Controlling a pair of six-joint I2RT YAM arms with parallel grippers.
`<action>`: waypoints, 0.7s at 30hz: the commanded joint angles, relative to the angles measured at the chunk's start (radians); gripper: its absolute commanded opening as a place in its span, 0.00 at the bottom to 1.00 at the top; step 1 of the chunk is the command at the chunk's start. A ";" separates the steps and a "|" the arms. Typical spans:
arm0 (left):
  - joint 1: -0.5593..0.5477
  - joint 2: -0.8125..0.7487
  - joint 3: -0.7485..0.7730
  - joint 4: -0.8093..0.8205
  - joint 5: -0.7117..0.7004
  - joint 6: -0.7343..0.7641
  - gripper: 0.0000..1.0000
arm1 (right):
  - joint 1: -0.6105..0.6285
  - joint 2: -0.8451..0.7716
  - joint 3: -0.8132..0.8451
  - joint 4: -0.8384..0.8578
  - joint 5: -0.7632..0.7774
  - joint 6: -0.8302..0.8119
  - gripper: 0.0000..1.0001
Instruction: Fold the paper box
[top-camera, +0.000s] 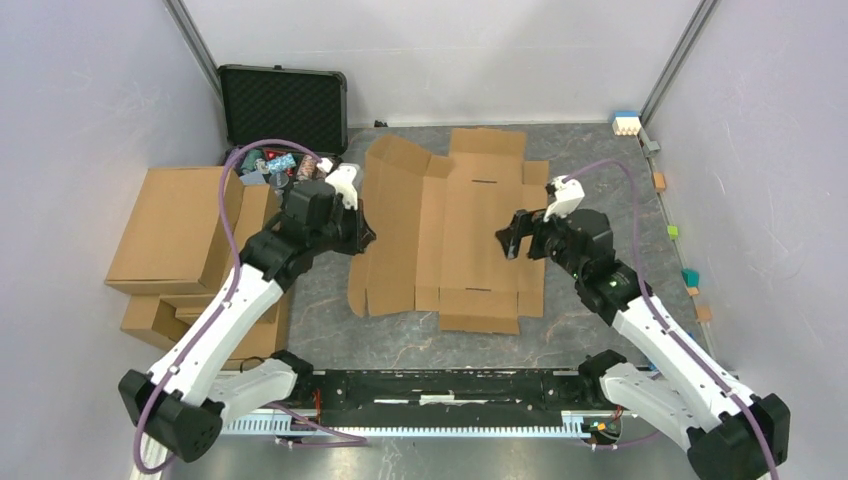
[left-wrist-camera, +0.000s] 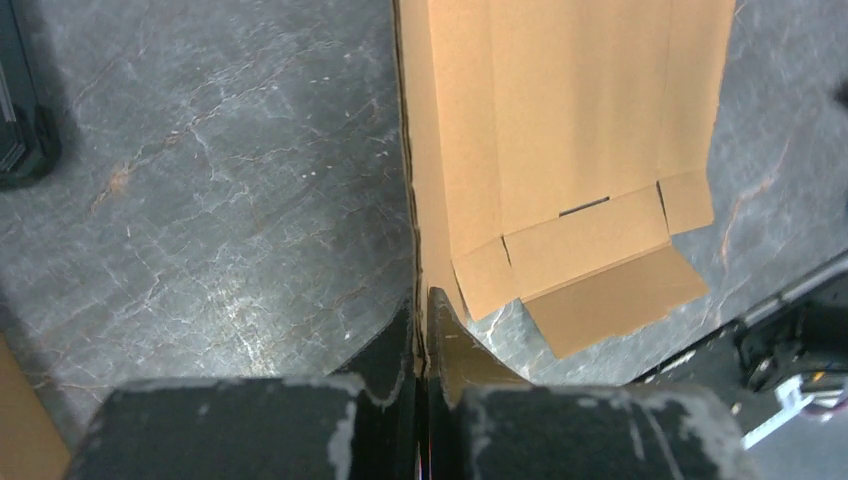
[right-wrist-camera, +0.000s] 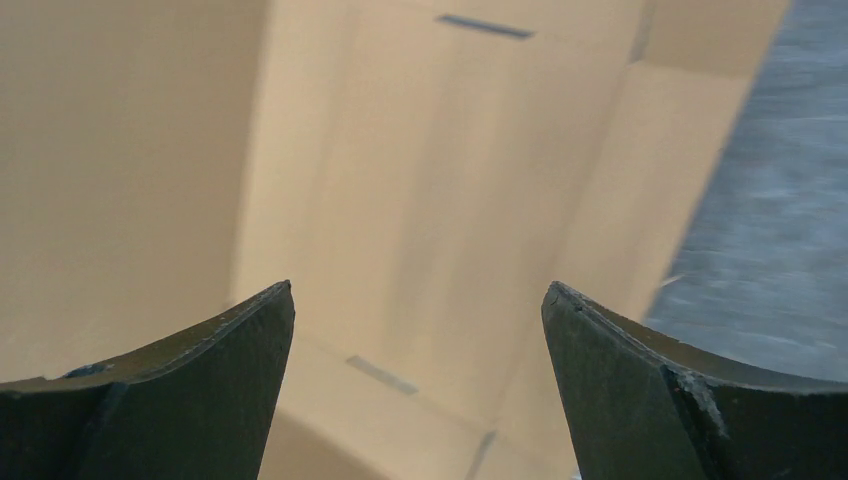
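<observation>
Paper box (top-camera: 460, 250) is an unfolded die-cut sheet in the middle of the grey table (top-camera: 400, 345), between the two arms. Its long centre strip runs near to far, with one end flap pointing at the back wall and the other at the arm bases. Side panels spread left and right, and there is a thin slot near each end of the centre strip. The left side panel looks tipped up off the table. The left gripper (top-camera: 357, 236) is clamped shut on that panel's outer edge. In the left wrist view the fingers (left-wrist-camera: 445, 340) meet on cardboard seen edge-on, with the rest of the sheet (left-wrist-camera: 580, 120) lying flat to the right. The right gripper (top-camera: 510, 240) hangs over the right half of the sheet with jaws wide apart and nothing between them. The right wrist view shows both fingers (right-wrist-camera: 230, 350) over bare cardboard (right-wrist-camera: 420, 150), blurred, but they do not touch it. A stack of brown cartons (top-camera: 175, 230) sits at left, partly covered by the left arm. The open black foam-lined case (top-camera: 285, 105) is far left; the small colourful items in front of it are too small to name. Small coloured blocks (top-camera: 690, 275) line the right edge.
</observation>
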 joint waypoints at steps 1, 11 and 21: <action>-0.050 -0.169 -0.083 0.135 -0.073 0.165 0.02 | -0.133 0.011 -0.018 -0.004 0.043 -0.172 0.98; -0.049 -0.397 -0.273 0.358 -0.095 0.074 0.02 | -0.156 -0.062 -0.245 0.127 -0.447 -0.151 0.89; -0.050 -0.397 -0.312 0.412 -0.038 -0.065 0.02 | 0.043 -0.088 -0.334 0.182 -0.212 -0.171 0.70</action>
